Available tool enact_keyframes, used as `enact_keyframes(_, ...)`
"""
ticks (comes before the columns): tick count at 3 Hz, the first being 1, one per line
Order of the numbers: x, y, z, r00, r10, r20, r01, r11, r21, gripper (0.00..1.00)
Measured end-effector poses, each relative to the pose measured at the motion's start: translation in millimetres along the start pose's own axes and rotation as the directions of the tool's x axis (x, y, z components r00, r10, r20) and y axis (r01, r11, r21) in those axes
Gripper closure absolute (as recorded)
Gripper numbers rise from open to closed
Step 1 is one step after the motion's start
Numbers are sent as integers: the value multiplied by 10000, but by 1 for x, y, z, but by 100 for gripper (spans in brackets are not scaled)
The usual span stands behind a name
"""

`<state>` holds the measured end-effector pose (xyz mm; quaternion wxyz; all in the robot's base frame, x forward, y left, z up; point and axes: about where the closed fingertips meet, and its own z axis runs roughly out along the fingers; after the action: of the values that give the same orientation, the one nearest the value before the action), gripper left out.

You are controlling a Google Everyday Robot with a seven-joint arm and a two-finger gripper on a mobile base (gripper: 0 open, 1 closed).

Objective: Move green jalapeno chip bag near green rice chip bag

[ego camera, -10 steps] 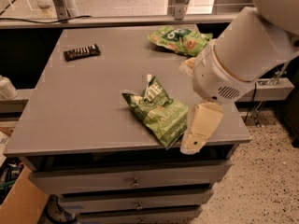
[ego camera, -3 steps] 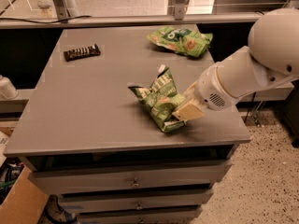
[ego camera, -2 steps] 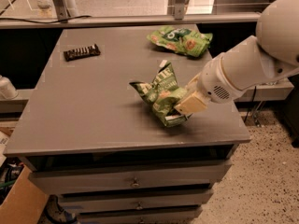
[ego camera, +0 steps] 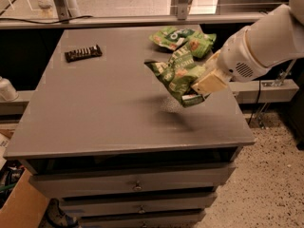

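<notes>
The green jalapeno chip bag (ego camera: pixel 176 75) is crinkled olive-green with white lettering. It hangs in the air above the right half of the grey table (ego camera: pixel 95 113), casting a shadow below. My gripper (ego camera: pixel 205 85) is shut on the bag's right lower end, with the white arm reaching in from the right. The green rice chip bag (ego camera: pixel 183 38), brighter green with tan round cakes, lies flat at the table's back right, just behind the lifted bag.
A dark chocolate bar (ego camera: pixel 83 52) lies at the table's back left. A metal rail (ego camera: pixel 118 20) runs behind the table. Drawers (ego camera: pixel 137 184) sit under the tabletop. A cardboard box (ego camera: pixel 19 208) stands on the floor at the lower left.
My gripper closed on the jalapeno bag, lifted it off the table and carried it back and right toward the rice chip bag.
</notes>
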<state>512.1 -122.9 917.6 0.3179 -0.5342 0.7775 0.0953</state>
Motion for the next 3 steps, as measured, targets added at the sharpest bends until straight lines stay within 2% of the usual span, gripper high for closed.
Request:
enact_keyframes(1,25,-26,7,9985,430,-340,-415,9981,451,100)
enact_keyframes(2,58,-73,14,9920,1050,-702,-963,9884,1177,100)
enact_keyframes(3,86,-120,23,9815,1656,-966,-1475,9742,1708,100)
